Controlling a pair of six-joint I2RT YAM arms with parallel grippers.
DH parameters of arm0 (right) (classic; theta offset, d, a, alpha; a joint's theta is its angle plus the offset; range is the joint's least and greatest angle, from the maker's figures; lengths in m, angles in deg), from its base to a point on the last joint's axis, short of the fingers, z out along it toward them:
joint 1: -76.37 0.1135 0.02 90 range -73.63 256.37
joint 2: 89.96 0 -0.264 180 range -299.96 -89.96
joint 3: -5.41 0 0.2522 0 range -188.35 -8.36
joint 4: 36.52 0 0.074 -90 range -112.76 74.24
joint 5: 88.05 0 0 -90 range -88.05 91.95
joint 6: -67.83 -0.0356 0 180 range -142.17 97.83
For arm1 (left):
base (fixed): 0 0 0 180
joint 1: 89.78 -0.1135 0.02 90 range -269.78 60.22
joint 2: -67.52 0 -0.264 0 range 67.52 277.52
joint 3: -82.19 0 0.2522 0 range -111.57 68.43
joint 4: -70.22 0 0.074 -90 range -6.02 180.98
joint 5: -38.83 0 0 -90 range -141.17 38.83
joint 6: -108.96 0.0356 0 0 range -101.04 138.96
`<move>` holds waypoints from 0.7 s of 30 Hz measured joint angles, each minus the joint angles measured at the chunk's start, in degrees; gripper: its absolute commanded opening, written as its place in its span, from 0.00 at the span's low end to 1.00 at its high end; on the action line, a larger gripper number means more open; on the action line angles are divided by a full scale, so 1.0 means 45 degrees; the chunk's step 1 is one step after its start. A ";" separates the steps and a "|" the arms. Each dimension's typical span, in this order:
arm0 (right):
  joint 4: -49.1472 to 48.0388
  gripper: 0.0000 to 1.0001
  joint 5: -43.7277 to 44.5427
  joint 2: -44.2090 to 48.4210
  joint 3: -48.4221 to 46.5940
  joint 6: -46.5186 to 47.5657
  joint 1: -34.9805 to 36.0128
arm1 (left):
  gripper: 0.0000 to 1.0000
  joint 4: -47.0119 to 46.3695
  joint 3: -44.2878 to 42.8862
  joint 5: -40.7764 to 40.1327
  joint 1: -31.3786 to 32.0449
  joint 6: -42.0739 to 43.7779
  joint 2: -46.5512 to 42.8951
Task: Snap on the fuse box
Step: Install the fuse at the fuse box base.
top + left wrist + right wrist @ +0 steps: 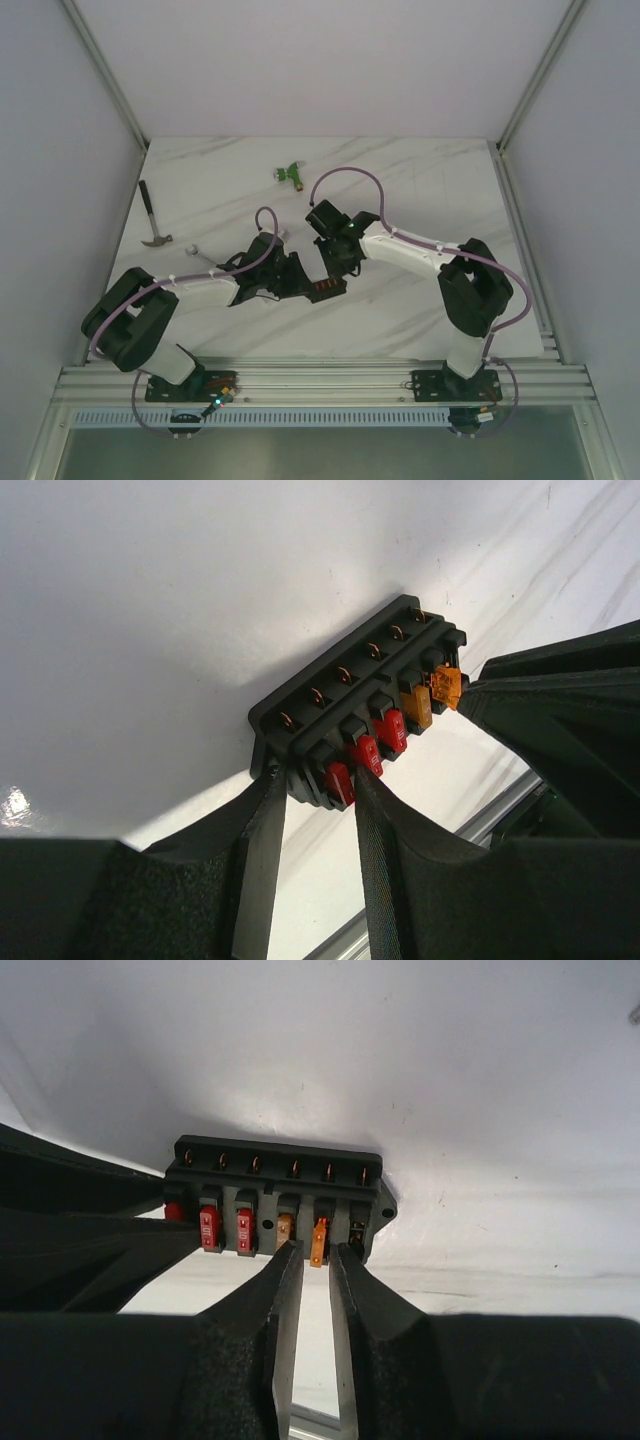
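The fuse box (pixel 325 288) is a small black block with red and orange fuses in a row, lying on the white marble table between both arms. In the left wrist view my left gripper (pixel 315 780) is part open at the near end of the fuse box (pixel 350 680), beside a red fuse. In the right wrist view my right gripper (pixel 316 1250) is nearly closed around an orange fuse (pixel 319 1242) that sticks out of the fuse box (pixel 270 1175) further than the others. That orange fuse also shows in the left wrist view (pixel 447 685), at the right fingertips. From above, the left gripper (pixel 300 283) and right gripper (pixel 340 272) meet at the box.
A green T-shaped tool (pixel 290 174) lies at the back centre. A hammer (pixel 152 222) lies at the left edge, with a small pale piece (pixel 195 250) near it. The metal rail (pixel 320 380) runs along the near edge.
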 measured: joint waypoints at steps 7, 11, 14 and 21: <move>0.0015 0.24 0.0083 -0.0073 0.0000 -0.0194 0.0005 | 0.42 0.0000 0.0000 0.0000 0.0000 0.0000 0.0000; 0.0019 0.24 0.0083 -0.0233 0.0000 -0.0238 0.0005 | 0.42 0.0000 0.0000 0.0000 0.0000 0.0000 0.0000; 0.0024 0.22 0.0078 -0.0350 0.0000 -0.0262 0.0005 | 0.42 0.0000 0.0000 0.0000 0.0000 0.0000 0.0000; 0.0029 0.02 -0.0015 -0.0476 0.0000 -0.0345 0.0005 | 0.42 0.0000 0.0000 0.0000 0.0000 0.0000 0.0000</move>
